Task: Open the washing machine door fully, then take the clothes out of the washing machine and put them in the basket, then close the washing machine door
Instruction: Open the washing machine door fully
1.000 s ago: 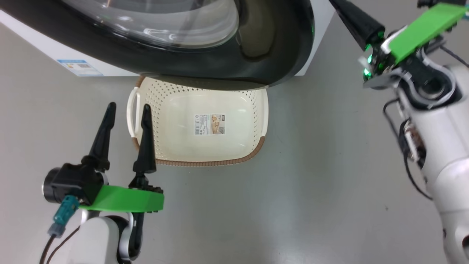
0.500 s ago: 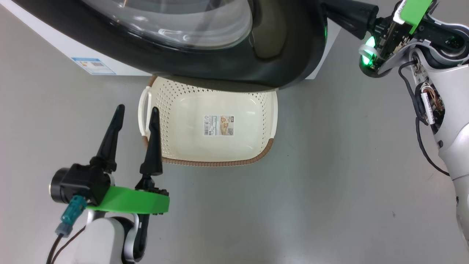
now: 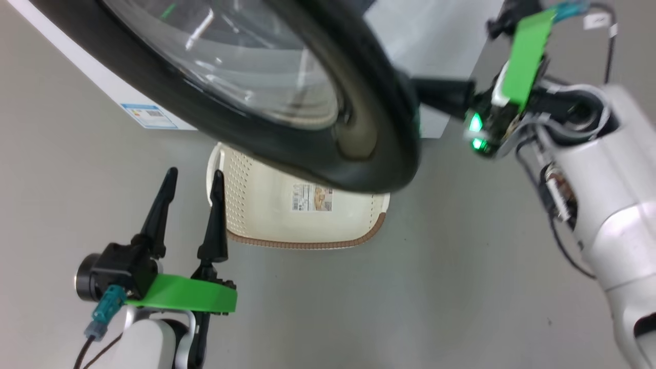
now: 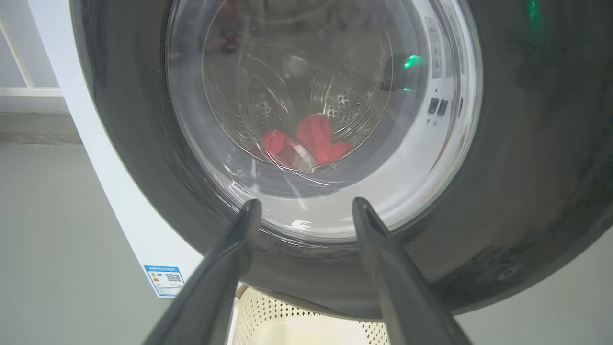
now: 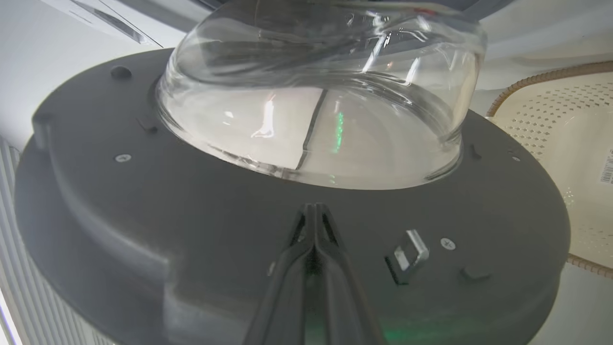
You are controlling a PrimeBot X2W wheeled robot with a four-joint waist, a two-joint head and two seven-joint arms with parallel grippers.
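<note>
The washing machine door (image 3: 256, 87) stands swung out from the washing machine (image 3: 441, 46). In the head view its glossy black rim and bulging glass span from 10 to 1 o'clock and overhang the far part of the basket (image 3: 307, 245), which sits on the grey floor (image 3: 359, 307).

The right arm comes in from 3 o'clock with its pale forearm rising toward 11 o'clock. Its green wrist plate is turned on edge, and two green lights glow beside it. Its dark fingers (image 3: 441, 95) point toward 9 o'clock and pass behind the door's free edge. In the right wrist view the right gripper (image 5: 313, 211) has its fingers pressed together with nothing between them. The tips lie over the door's matt grey inner face; whether they touch it I cannot tell. From those tips the glass bowl (image 5: 325, 110) bulges at 12 o'clock, and a small metal latch hook (image 5: 409, 251) sits near at 4 o'clock.

The left arm is low at 7 o'clock of the head view. The left gripper (image 3: 195, 177) points to 12 o'clock with its fingers spread and empty, and its inner finger crosses the basket's left handle in that view. In the left wrist view the two fingertips frame the lower edge of the door's window. The clothes (image 4: 311, 143) lie at 12 o'clock from them, seen through the glass at the bottom of the steel drum. The basket's perforated wall shows below the door at 6 o'clock.
</note>
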